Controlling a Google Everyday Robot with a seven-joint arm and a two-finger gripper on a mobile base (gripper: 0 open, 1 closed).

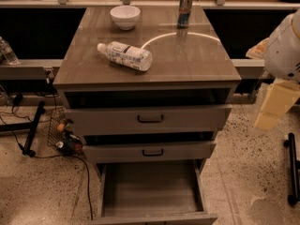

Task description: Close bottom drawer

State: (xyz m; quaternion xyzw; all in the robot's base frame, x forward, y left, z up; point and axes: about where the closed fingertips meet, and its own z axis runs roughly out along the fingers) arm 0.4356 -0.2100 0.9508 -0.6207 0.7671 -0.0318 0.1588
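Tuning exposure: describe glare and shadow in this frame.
Camera view: a curved glare arc crosses the cabinet top in front of the can; the open bottom drawer lies dim; the gripper, at the right edge beside the cabinet, is brightly lit.

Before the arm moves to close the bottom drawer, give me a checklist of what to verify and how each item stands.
1. Bottom drawer pulled out, ready to push: ok.
2. Nothing visible in its tray to jam: ok.
3. Tool at the drawer front: not ok, it hangs right of the cabinet, higher than the cabinet top.
4. Handle in view: cannot tell, front panel cut by the picture's edge.
5. Floor cable out of the drawer's path: ok, beside its left wall.
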